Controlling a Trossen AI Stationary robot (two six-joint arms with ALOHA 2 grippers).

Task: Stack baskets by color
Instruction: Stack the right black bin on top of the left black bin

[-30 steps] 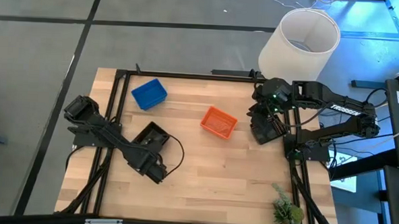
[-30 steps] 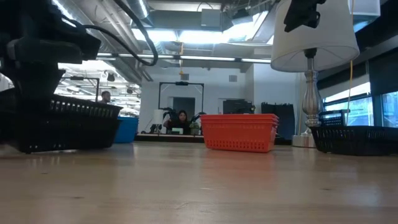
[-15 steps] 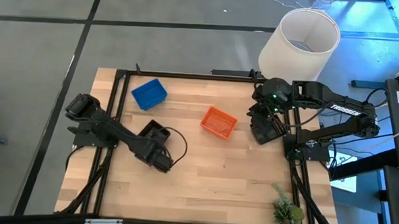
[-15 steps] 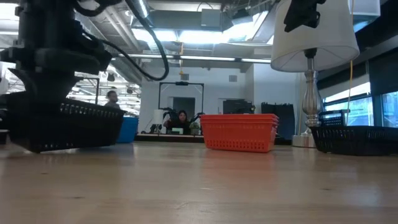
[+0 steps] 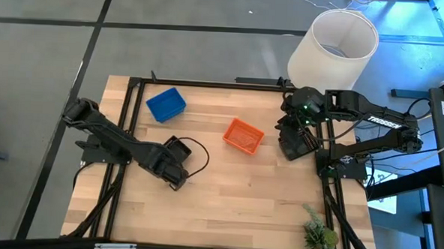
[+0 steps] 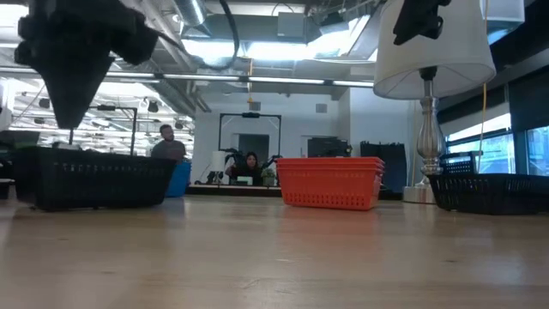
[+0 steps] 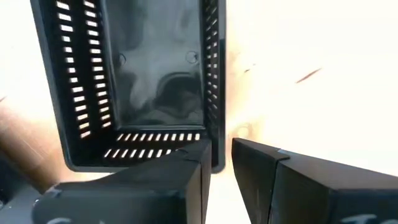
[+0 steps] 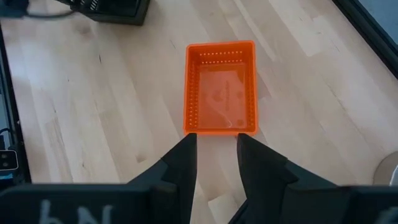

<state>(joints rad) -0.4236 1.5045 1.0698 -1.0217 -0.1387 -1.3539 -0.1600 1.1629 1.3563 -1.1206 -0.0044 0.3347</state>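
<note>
A black basket (image 6: pixel 94 176) stands flat on the table at the left; the high view shows only part of this black basket (image 5: pixel 178 146) past my left arm. My left gripper (image 6: pixel 69 122) hangs open above it, pointing down, its fingers (image 7: pixel 186 180) over one end wall (image 7: pixel 155 140), touching nothing. An orange basket (image 5: pixel 243 135) sits mid-table and a blue basket (image 5: pixel 166 104) at the far left. My right gripper (image 8: pixel 216 152) waits open at the right edge, raised, facing the orange basket (image 8: pixel 222 87). A second black basket (image 6: pixel 493 193) rests below it.
A large white lampshade (image 5: pixel 334 45) stands past the table's far right corner and a small plant (image 5: pixel 318 235) at the near right corner. Black frame rails (image 5: pixel 129 113) run along the table's edges. People (image 6: pixel 167 148) show in the room beyond.
My left gripper has let go of the black basket and risen clear of it, moving a little toward the table's far edge. The basket, tilted and held up at one side half a second ago, now stands level on the table. My right arm has kept still.
</note>
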